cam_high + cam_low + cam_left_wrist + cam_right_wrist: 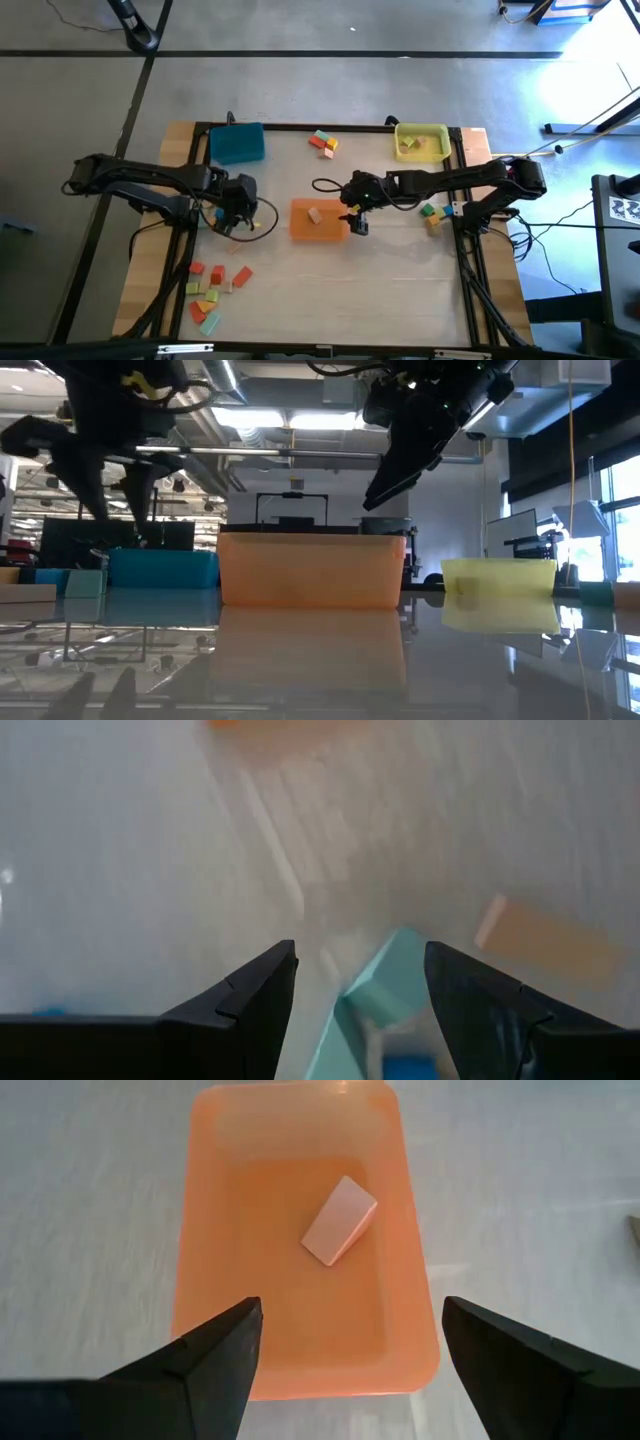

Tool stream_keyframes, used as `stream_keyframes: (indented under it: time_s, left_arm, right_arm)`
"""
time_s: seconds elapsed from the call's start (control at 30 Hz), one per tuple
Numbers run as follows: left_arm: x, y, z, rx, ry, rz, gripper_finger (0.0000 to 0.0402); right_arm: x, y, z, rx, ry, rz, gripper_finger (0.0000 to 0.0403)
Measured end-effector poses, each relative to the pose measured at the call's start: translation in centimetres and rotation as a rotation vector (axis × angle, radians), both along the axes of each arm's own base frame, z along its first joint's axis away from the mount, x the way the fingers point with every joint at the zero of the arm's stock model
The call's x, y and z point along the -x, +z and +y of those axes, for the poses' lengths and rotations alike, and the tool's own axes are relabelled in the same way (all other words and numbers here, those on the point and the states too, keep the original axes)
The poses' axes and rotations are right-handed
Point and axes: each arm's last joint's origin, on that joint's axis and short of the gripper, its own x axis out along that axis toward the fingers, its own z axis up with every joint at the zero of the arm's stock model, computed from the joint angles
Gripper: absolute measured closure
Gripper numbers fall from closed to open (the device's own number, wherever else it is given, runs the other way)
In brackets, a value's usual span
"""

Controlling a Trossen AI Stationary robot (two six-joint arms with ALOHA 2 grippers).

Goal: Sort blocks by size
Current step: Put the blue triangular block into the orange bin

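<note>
My left gripper [238,205] hangs open above the table, left of the orange tray [300,232]. In the left wrist view a light blue block [385,995] shows between its open fingers [360,955], with a gap on one side. My right gripper [357,222] is open and empty above the orange tray's right end [352,1308]. One tan block [338,1220] lies flat on the tray's floor. Several coloured blocks [212,290] lie near the front left of the table. More blocks lie at the far middle [323,143] and at the right [432,213]. My left gripper has nothing between its open fingers; the light blue block lies on the table below. The block's edge [418,975] is clear of both fingers.
A blue tray [237,143] stands at the far left. A yellow tray [421,128] at the far right holds tan blocks. A dark cable loops in the air at each arm's wrist. A black frame borders the table.
</note>
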Motion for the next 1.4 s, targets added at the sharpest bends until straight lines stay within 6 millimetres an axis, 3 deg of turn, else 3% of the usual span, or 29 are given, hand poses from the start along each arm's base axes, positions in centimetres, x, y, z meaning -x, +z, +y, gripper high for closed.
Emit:
stream_keyframes:
  time_s: [0.17,0.63,1.03,1.4]
  left_arm:
    - [-0.2,-0.5,-0.4,-0.014,-0.103,0.042,0.0191]
    - [-0.8,-5.0,-0.7,0.003,-0.221,0.254,0.0192]
    - [-1.1,-7.6,-0.6,-0.062,-0.309,0.279,0.0194]
    - [-1.1,-7.7,-0.6,-0.065,-0.348,0.269,0.0286]
  right_arm:
    - [0.0,0.0,0.0,0.000,0.000,0.001,0.0095]
    - [0.0,0.0,0.0,0.001,-0.001,0.005,0.0095]
    - [0.0,0.0,0.0,0.001,0.000,0.003,0.0095]
    - [0.1,-0.1,0.0,-0.002,0.001,0.015,0.0095]
